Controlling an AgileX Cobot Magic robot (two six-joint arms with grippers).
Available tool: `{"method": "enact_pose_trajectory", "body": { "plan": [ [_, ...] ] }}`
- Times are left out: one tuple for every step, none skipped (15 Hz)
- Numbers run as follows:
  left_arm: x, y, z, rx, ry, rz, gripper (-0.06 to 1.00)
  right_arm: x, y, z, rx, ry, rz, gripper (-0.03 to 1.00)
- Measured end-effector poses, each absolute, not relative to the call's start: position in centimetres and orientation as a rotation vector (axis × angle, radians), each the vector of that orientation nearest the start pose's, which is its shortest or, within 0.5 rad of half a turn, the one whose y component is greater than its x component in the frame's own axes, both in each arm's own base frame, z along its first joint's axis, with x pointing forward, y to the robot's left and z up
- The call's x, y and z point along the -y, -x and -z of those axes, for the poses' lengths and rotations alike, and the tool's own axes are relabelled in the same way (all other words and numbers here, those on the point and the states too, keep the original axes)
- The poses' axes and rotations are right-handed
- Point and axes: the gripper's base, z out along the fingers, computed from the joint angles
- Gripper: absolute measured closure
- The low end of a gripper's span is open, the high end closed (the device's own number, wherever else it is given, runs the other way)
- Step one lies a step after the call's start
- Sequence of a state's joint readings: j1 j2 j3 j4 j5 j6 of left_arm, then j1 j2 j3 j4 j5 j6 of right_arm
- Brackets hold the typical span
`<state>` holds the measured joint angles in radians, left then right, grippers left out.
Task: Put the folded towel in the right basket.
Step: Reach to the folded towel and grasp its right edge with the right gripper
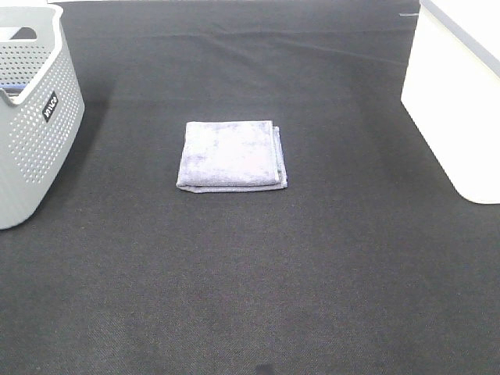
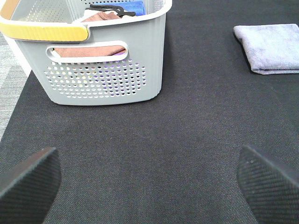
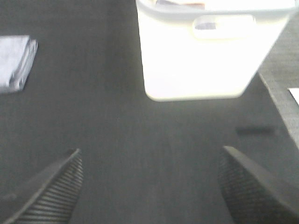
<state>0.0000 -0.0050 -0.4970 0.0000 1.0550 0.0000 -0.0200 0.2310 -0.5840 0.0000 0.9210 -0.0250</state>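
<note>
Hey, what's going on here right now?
Nothing is being handled yet. The folded lavender terry towel lies flat on the black mat, between the grey perforated plastic basket on the left and the white plastic basket on the right. The left end effector and right end effector are open and empty.

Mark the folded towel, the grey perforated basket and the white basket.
Folded lilac towel [image 1: 231, 154], exterior high view, top face centre.
Grey perforated plastic basket [image 1: 39, 148], exterior high view, side wall.
White plastic basket [image 1: 457, 117], exterior high view, side wall.
</note>
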Motion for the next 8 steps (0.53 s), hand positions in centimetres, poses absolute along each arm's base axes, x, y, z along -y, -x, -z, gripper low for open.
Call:
{"method": "enact_pose_trajectory", "body": {
  "plan": [
    [0.0,0.5,-27.7,-2.037,0.000,0.000,-0.03,0.1,-4.9,-32.0,-2.050,0.005,0.028,0.21],
    [0.0,0.5,-27.7,-2.037,0.000,0.000,-0.03,0.1,-6.8,-32.8,-2.058,0.003,0.019,0.21],
    [0.0,0.5,-27.7,-2.037,0.000,0.000,-0.03,0.0,-8.6,-33.7,-2.050,-0.001,0.005,0.21],
    [0.0,0.5,-27.7,-2.037,0.000,0.000,-0.03,0.0,-10.5,-34.7,-2.056,-0.006,-0.006,0.21],
    [0.0,0.5,-27.7,-2.037,0.000,0.000,-0.03,0.0,-12.7,-35.5,-2.079,-0.010,-0.014,0.21],
    [0.0,0.5,-27.7,-2.037,0.000,0.000,-0.03,0.0,-16.0,-36.3,-2.132,-0.015,-0.026,0.21],
    [0.0,0.5,-27.7,-2.037,0.000,0.000,-0.03,0.0,-18.4,-36.8,-2.164,-0.011,-0.032,0.21],
    [0.0,0.5,-27.7,-2.037,0.000,0.000,-0.03,0.0,-20.7,-37.1,-2.200,0.002,-0.044,0.21]
  ]
}}
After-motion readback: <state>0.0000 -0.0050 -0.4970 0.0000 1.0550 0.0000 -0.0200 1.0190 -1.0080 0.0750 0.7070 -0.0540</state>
